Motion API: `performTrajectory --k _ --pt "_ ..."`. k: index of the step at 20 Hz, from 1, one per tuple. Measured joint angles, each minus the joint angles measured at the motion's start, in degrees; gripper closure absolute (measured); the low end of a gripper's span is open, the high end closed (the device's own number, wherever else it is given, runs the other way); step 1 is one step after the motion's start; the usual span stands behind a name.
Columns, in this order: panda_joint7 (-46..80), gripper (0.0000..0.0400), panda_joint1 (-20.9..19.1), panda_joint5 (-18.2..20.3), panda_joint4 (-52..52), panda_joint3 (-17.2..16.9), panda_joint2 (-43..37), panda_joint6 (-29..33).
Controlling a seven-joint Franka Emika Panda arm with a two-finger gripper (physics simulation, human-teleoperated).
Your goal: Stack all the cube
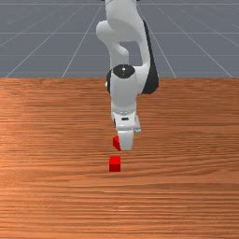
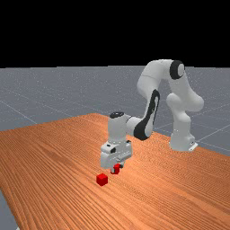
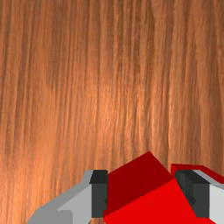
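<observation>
The orange-brown tabletop (image 1: 186,200) is the biggest thing here, its grain running from side to side in the front view. Over it comes the white and grey arm (image 2: 150,108), bent high at the elbow in the far view and reaching toward the far view's left, where its gripper (image 2: 117,169) points down low over the wood.

Then the two cubes, both red. The nearer cube (image 1: 115,164) lies flat on the tabletop, closer to the front view's camera than the other and near the gripper. In the far view it sits a little to the far view's left of the gripper; in the wrist view a piece of it shows just past one finger, on that finger's outer side. The gripped cube (image 3: 144,201) is between the fingers (image 3: 99,192) — turned askew to them, partly hidden in the front view by the gripper. The two cubes stand apart, with some wood between them in the front view.

Smallest are the fingers themselves, clamped on that askew cube from two sides — parted by about its width, their dark pads against the red.
</observation>
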Motion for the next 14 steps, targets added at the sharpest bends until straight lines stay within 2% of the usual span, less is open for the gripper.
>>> performTrajectory --k 9,14 --pt "-6.8 0.0173 -6.4 0.8 0.9 -1.1 0.6 -0.5" --pt "-5.4 0.0173 -6.1 0.8 9.6 -1.5 5.2 -6.1"
